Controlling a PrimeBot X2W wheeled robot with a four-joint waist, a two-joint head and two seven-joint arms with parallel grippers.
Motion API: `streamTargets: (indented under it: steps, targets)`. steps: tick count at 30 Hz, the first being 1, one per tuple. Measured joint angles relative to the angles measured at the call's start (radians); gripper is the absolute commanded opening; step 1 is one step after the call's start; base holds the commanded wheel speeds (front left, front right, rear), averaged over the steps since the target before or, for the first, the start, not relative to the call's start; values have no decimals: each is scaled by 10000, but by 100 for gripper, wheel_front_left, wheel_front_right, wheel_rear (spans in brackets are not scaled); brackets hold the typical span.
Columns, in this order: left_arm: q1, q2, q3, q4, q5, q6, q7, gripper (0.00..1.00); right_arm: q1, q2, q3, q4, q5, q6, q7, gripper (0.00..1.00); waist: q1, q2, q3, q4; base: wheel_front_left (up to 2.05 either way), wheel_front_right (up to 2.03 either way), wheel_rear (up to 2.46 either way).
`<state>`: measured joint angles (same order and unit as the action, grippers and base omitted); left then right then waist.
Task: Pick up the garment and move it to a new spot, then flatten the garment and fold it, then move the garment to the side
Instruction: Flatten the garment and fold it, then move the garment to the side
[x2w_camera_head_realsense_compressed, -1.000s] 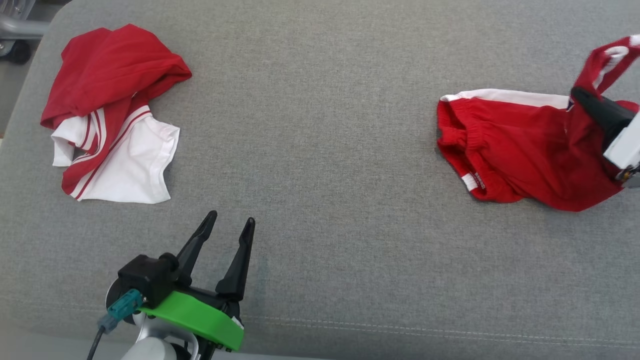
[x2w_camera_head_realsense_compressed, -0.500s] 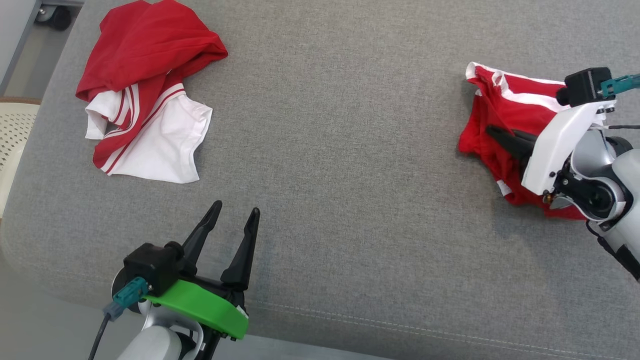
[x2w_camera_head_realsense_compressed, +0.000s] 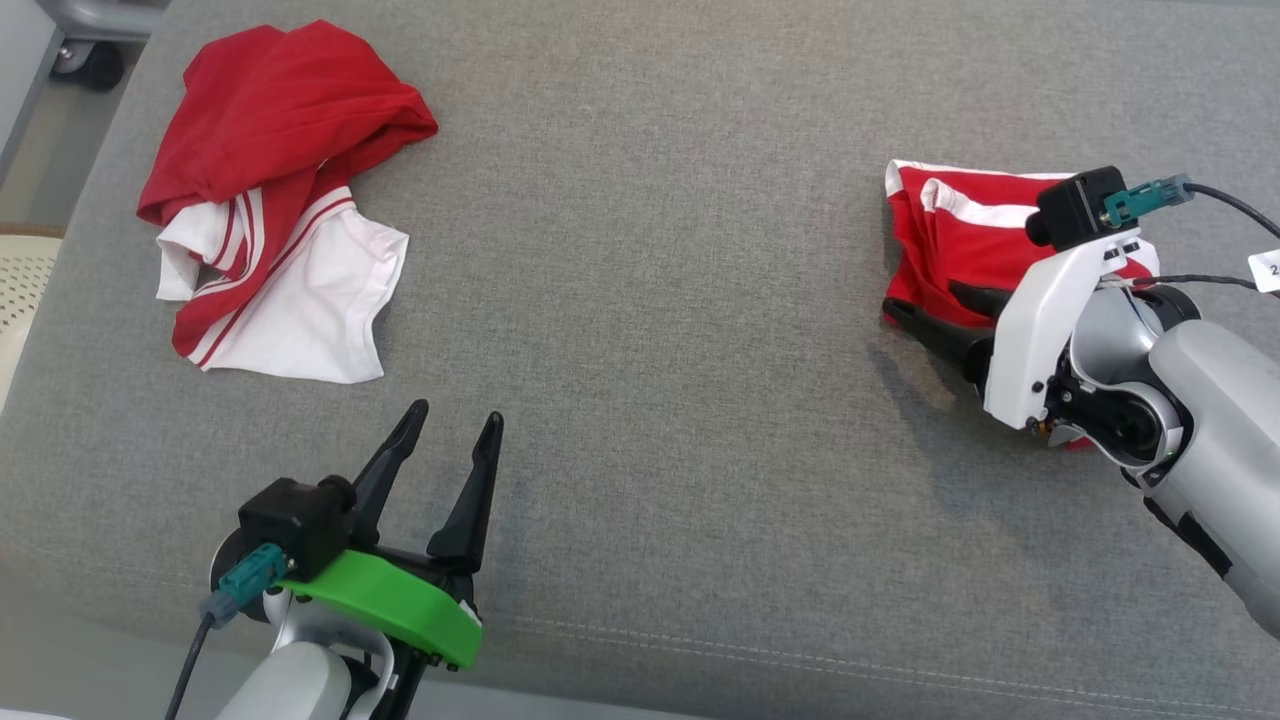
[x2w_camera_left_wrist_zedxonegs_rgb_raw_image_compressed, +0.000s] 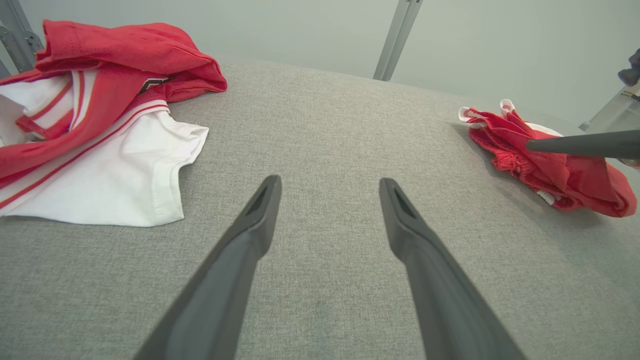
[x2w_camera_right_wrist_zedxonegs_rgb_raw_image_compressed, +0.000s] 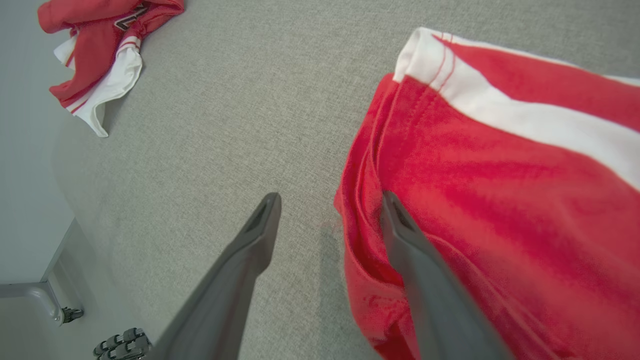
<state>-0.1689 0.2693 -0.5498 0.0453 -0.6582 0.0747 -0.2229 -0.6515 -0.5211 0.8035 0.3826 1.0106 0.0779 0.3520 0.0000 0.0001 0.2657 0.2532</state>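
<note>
Right gripper (x2w_camera_head_realsense_compressed: 920, 297) (x2w_camera_right_wrist_zedxonegs_rgb_raw_image_compressed: 330, 200) is standing with jaws spread wide, not pinching anything. In the right wrist view one finger is hanging over bare grey cushion (x2w_camera_head_realsense_compressed: 650, 300) (x2w_camera_right_wrist_zedxonegs_rgb_raw_image_compressed: 250, 100) and the other is lying against the bunched edge of the red shorts (x2w_camera_head_realsense_compressed: 960, 250) (x2w_camera_right_wrist_zedxonegs_rgb_raw_image_compressed: 500, 175), with that edge sitting in the gap between the fingers. Can't tell if the finger is pressing the fabric or just touching it. The white wrist housing and silver forearm are reaching in from the right side of the head view and covering the near part of the shorts. The shorts are lying folded over on themselves at the right of the cushion, red with a white side stripe showing along the far edge, also visible at the right in the left wrist view (x2w_camera_left_wrist_zedxonegs_rgb_raw_image_compressed: 560, 170). Left gripper (x2w_camera_head_realsense_compressed: 455, 413) (x2w_camera_left_wrist_zedxonegs_rgb_raw_image_compressed: 330, 184) is hovering near the front edge of the cushion (x2w_camera_left_wrist_zedxonegs_rgb_raw_image_compressed: 320, 125), jaws spread too, holding nothing, fingers pointing away from the robot and well apart from both garments. A red-and-white shirt (x2w_camera_head_realsense_compressed: 270, 200) (x2w_camera_left_wrist_zedxonegs_rgb_raw_image_compressed: 100, 125) (x2w_camera_right_wrist_zedxonegs_rgb_raw_image_compressed: 100, 50) is lying rumpled at the far left of the cushion, well apart from the shorts, with its white part facing the front.
</note>
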Motion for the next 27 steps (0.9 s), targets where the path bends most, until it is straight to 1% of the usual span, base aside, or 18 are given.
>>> streamTargets:
  steps: [3, 5, 9, 12, 15, 18, 23, 27]
  targets:
    - [0, 0, 2, 128, -2, -2, -58, 100, 149, 4, 63, -265, -25, 98, -280, 100, 0, 0, -219, -112, 0, 0, 0]
    - [7, 2, 44, 198, -29, 0, -67, 100, 323, -36, 65, -401, -115, 98, -485, 100, 0, 0, -386, -194, 0, 0, 0]
    - [222, 111, 282, 286, -100, 6, -71, 100, 593, -391, -211, -389, -259, 52, -940, 100, 0, 0, -731, -422, 0, 0, 0]
    - [427, 150, 274, 313, -119, 17, -71, 100, 826, -848, -748, -69, -138, -297, -1195, 100, 0, 0, -962, -636, 0, 0, 0]
    - [471, 150, 180, 163, -117, 17, -67, 100, 1282, -1292, -1191, 295, 301, -633, -1239, 100, 0, 0, -1134, -837, 0, 0, 0]
    - [468, 146, 33, -23, -100, 17, -50, 100, 1741, -1478, -1536, 614, 723, -886, -1323, 100, 0, 0, -1180, -932, 0, 0, 0]
    - [462, 196, -13, -161, -58, 17, 35, 100, 1944, -1296, -1887, 920, 1239, -972, -1499, 100, 0, 0, -981, -854, 0, 0, 0]
    - [431, 290, -21, -240, 15, 17, 113, 100, 1942, -1189, -2205, 1152, 1574, -976, -1649, 100, 0, 0, -761, -718, 0, 0, 0]
